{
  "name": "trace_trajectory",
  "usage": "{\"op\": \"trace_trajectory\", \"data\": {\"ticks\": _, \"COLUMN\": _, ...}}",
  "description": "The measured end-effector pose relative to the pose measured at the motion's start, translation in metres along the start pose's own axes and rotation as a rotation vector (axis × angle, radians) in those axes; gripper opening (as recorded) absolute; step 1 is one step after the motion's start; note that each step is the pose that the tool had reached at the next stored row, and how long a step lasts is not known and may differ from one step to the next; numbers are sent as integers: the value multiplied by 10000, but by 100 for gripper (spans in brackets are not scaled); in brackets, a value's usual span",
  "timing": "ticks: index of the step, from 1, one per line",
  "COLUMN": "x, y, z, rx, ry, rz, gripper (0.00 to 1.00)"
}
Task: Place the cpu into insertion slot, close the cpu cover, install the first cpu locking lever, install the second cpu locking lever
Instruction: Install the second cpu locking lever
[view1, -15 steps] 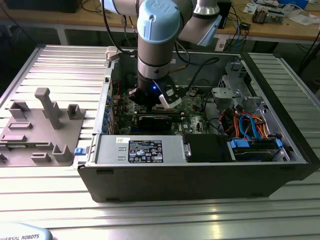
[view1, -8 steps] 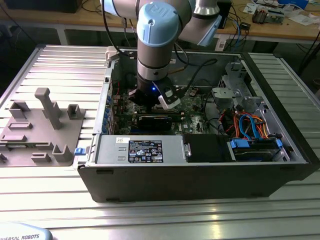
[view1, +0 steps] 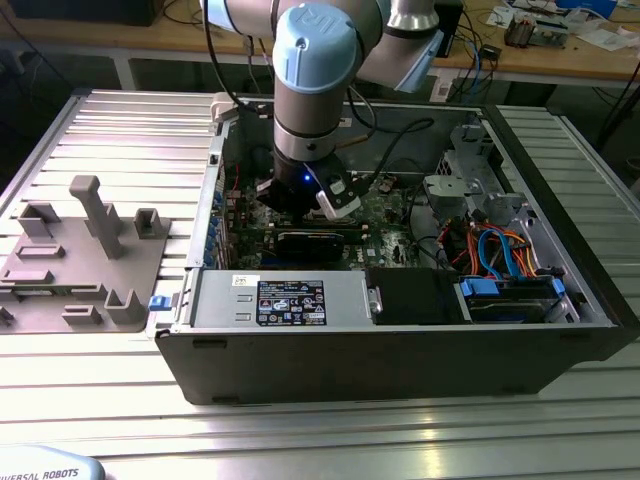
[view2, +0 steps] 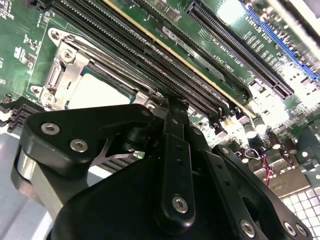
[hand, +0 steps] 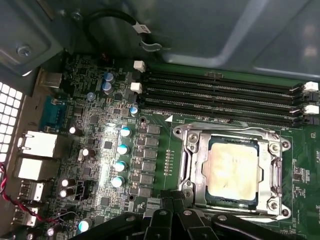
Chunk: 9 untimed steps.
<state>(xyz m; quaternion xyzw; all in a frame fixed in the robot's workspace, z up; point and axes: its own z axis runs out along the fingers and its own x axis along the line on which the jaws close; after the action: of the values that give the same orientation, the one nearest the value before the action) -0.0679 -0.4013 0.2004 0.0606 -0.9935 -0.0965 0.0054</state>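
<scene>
Exterior view: high, off arm, looks down at open computer case from front, whole case in frame. First wrist view: close above motherboard, facing down. Second wrist view: closer, low, oblique past gripper. Both wrist views share cpu, memory slots.

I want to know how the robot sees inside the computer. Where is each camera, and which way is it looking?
Exterior view: off the arm, looking down into the open black computer case; the grey-and-blue arm reaches in.
First wrist view: on the wrist, facing the green circuit board; black gripper tips at its edge, by the silvery hinged cpu cover.
Second wrist view: on the wrist, looking along the gripper's black linkage.
Both wrist views share the silver-topped square cpu.
</scene>
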Motion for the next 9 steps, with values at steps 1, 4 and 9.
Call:
{"op": "trace_trajectory", "data": {"ticks": 1, "x": -4, "y": 6, "z": -23, "rx": 3, "ry": 0, "rz": 0, "gripper": 11}}
{"op": "trace_trajectory", "data": {"ticks": 4, "x": -35, "y": 9, "z": -62, "rx": 19, "ry": 12, "rz": 4, "gripper": 11}}
{"op": "trace_trajectory", "data": {"ticks": 9, "x": -228, "y": -1, "z": -77, "rx": 43, "ry": 220, "rz": 42, "gripper": 11}}
